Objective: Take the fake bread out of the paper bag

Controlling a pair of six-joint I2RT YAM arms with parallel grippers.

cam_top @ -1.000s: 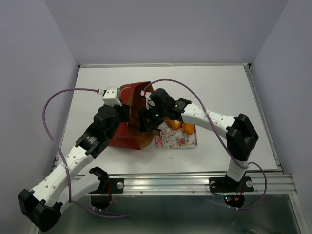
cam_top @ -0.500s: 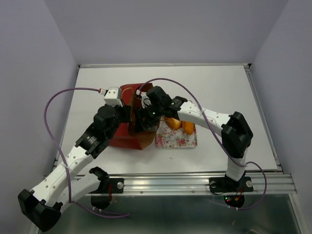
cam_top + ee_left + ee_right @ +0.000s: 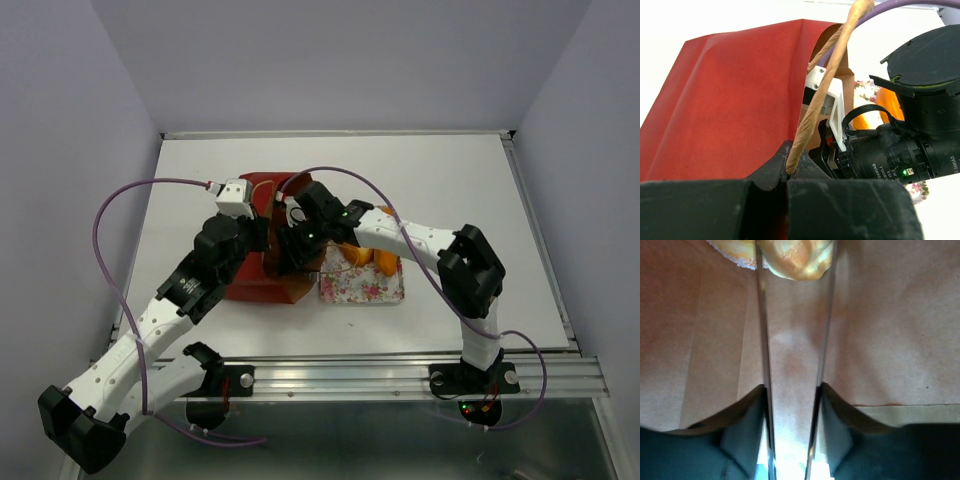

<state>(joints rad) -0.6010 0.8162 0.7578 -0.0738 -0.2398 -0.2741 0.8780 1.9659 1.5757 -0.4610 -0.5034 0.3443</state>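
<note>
Left gripper (image 3: 787,176) first: its fingers are pressed together at the bottom centre of the left wrist view. They are clamped on the tan cord handle (image 3: 825,85) of the paper bag (image 3: 730,100), and the cord runs straight up from the pinch toward the top of the frame. The bag lies on its side on the white surface (image 3: 450,180), red outside up. Its mouth sits just left of centre in the top view, opening toward the right.

And there's the right arm (image 3: 420,240), wrist-deep in that mouth, its black housing filling the right half of the left wrist view.

Inside, the right gripper (image 3: 794,290) has its fingers (image 3: 762,340) apart with a moderate gap. They run up the middle of the right wrist view over the bag's brown inner paper. Right at the tips, top centre of the frame, sits a glossy golden bun (image 3: 796,257), framed in the gap. Whether the pads press on it, can't tell from here. A second golden piece (image 3: 735,247) peeks in at the upper left edge, just beside the bun, mostly cut off. So that's bread inside the bag.

Outside, just right of the bag's mouth in the top view, a floral tray (image 3: 365,290) rests on the surface. It has orange bread pieces (image 3: 385,262) on its far end, partly hidden under the right arm.
</note>
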